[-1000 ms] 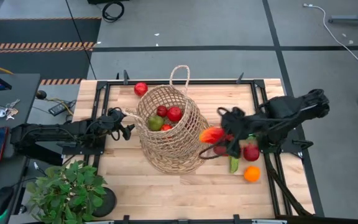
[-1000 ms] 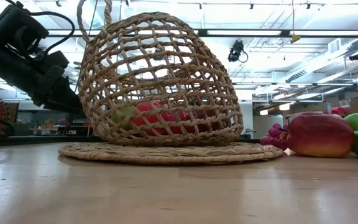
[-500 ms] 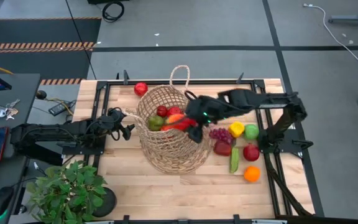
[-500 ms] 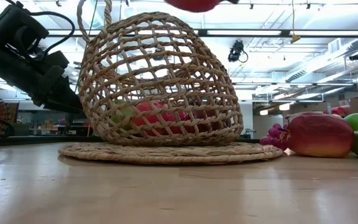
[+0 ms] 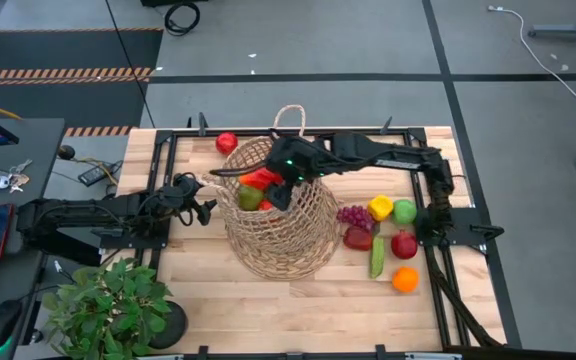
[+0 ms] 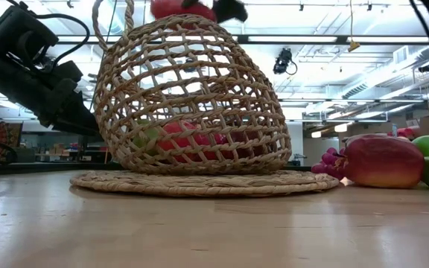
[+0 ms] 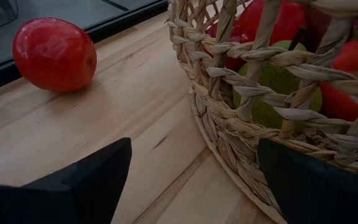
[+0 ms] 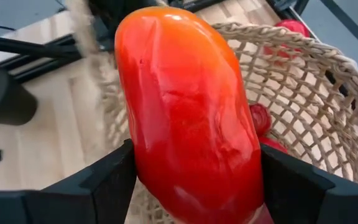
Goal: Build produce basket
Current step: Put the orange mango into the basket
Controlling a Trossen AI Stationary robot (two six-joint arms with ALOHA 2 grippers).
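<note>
The tan wicker basket [image 5: 278, 235] stands mid-table on its broad woven base [image 6: 199, 182], with red and green produce [image 7: 272, 87] inside. My right gripper [image 5: 278, 187] hangs over the basket's opening, shut on a red-orange mango [image 8: 191, 112]. In the low view the mango [image 6: 179, 9] shows just above the rim. My left gripper [image 5: 206, 205] is open and low at the basket's left wall [image 7: 229, 124]. A red apple [image 7: 55, 53] lies on the wood beyond it. My right gripper pinches the mango's two long sides [image 8: 143, 180] between its two fingers [image 8: 101, 183], which lie across the fruit. It comes slanting down from the table's right. The mango is lifted clear above the basket, its free end pointing away from the gripper. My left gripper: I cannot tell whether it touches the basket.
Loose produce lies right of the basket: purple grapes [image 5: 353, 213], a yellow pepper [image 5: 380, 208], a green fruit [image 5: 404, 211], red fruits [image 5: 403, 245], a green piece [image 5: 376, 258] and an orange [image 5: 404, 280]. A potted plant [image 5: 108, 305] stands near left.
My right gripper has carried the mango from above the loose produce toward the table's left, across the basket's right side to above its opening, turning somewhat on the way. It has stayed shut on the mango.
</note>
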